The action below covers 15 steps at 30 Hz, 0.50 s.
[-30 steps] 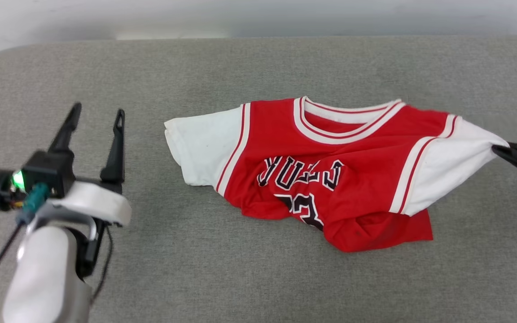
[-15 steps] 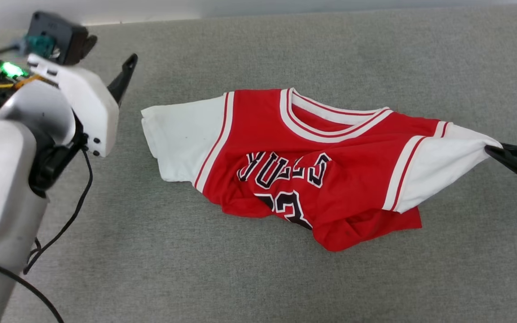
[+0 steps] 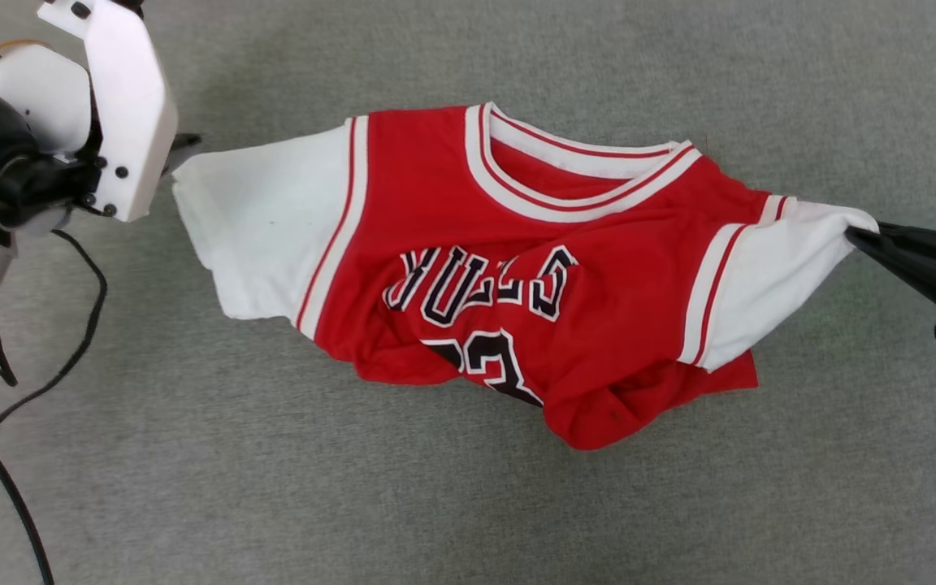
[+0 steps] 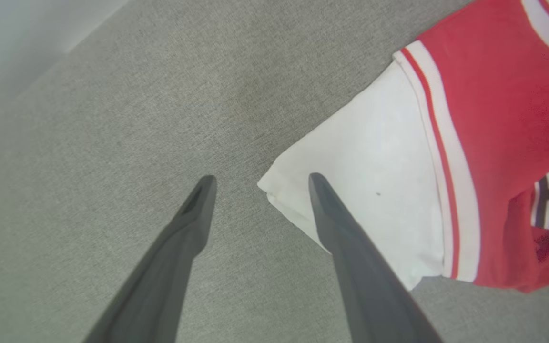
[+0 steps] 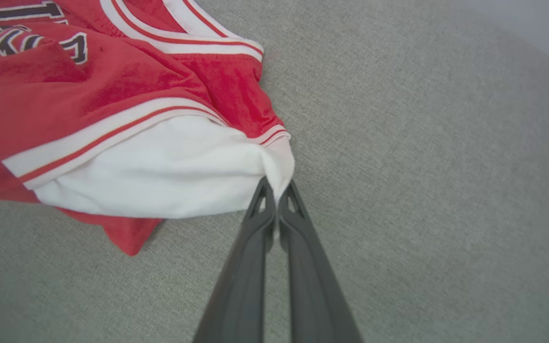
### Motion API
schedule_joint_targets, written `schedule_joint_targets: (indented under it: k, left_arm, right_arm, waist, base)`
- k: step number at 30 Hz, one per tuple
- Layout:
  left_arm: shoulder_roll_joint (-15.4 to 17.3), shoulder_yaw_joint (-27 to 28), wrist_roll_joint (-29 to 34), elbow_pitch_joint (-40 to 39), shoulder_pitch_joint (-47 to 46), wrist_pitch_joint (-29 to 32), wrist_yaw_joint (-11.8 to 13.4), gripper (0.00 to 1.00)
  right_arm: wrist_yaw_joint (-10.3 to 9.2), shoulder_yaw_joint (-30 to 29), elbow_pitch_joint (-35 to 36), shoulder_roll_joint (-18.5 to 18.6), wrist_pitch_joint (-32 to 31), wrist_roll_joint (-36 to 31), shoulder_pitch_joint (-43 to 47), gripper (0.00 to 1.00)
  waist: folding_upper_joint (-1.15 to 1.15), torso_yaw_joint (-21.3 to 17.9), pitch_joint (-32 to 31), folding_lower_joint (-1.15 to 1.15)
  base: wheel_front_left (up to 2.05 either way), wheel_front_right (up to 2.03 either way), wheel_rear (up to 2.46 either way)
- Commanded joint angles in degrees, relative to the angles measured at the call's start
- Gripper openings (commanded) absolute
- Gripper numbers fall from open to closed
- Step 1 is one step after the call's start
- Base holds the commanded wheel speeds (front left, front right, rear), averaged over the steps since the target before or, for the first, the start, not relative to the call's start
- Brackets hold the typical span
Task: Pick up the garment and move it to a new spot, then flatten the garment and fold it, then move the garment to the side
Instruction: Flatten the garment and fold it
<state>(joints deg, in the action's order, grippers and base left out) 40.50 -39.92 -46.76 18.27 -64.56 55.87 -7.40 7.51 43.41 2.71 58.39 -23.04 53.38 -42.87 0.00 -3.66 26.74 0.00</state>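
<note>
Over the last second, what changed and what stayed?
The left gripper swung from the near left up to the free white sleeve of the garment, jaws open at its corner, nothing gripped. The head camera also shifted. The right gripper stayed shut on the other sleeve; the garment stayed crumpled.

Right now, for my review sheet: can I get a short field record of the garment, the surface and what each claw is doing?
garment: red jersey-style shirt, chest side up, lower part rumpled
surface: grey cloth-covered top
right claw: shut on the end of one white sleeve
left claw: open, corner of the other sleeve between its tips, not gripped
fold: not yet done
</note>
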Motion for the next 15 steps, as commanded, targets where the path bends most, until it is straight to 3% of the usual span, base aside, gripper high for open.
schedule_joint_targets:
  k: [1,12,13,14,15]
  left_arm:
    - [0.1,-0.8,-0.8,0.9,-1.3,1.2,0.0,1.0]
    - [2.0,-12.2,-5.9,4.4,0.8,5.1,0.0,1.0]
    - [2.2,-13.0,-6.4,4.4,0.9,4.8,-0.1,0.41]
    - [2.2,-13.8,-6.8,4.3,0.8,4.6,-0.1,0.0]
    - [2.1,-14.4,-7.2,4.1,0.7,4.1,-0.1,0.0]
  right_arm:
    - [-0.04,-0.6,0.4,-0.9,-0.3,-0.7,0.3,0.0]
    - [-0.04,-2.8,1.1,-5.2,-2.6,-4.2,1.0,0.0]
    - [-0.04,-3.0,0.9,-5.2,-2.7,-4.3,0.9,0.0]
    - [-0.04,-3.0,0.8,-5.4,-2.8,-4.5,0.9,0.0]
    - [-0.04,-3.1,0.8,-5.5,-2.9,-4.6,0.7,0.0]
  waist:
    - [0.0,-1.7,2.6,0.0]
    - [0.0,-3.8,5.8,0.0]
    - [0.0,-3.6,5.7,0.0]
    - [0.0,-3.4,5.5,0.0]
    - [0.0,-3.2,5.2,0.0]
  base:
    - [0.0,0.0,0.0]
    - [0.0,0.0,0.0]
    - [0.0,0.0,0.0]
    - [0.0,0.0,0.0]
    - [0.0,0.0,0.0]
